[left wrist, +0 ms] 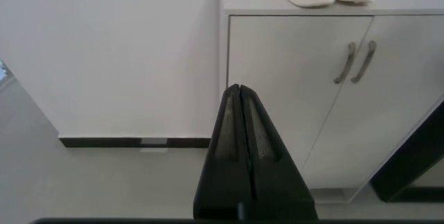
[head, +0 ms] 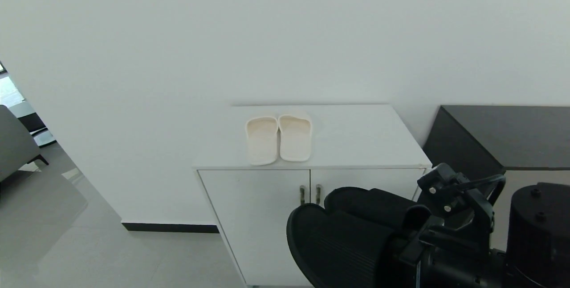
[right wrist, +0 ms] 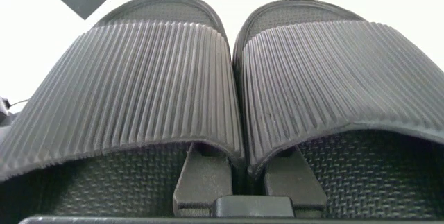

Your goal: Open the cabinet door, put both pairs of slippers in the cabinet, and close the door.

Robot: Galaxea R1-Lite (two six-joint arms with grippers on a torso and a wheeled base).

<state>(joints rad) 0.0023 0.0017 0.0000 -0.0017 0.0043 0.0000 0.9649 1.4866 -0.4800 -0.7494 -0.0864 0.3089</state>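
Between fingers [right wrist: 201,182] of R tool [right wrist: 243,161], black slippers [right wrist: 139,78] pinched together; L tool [left wrist: 240,93] closed, empty, near cabinet [left wrist: 291,113].

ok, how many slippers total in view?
4. Two white slippers lie side by side on the cabinet top; two black slippers are held together in the right tool. Cabinet shut; inside unseen.

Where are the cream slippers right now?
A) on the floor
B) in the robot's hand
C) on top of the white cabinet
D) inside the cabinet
C: the cream slippers lie side by side on top of the white cabinet, its doors shut; the right hand holds a black pair instead.
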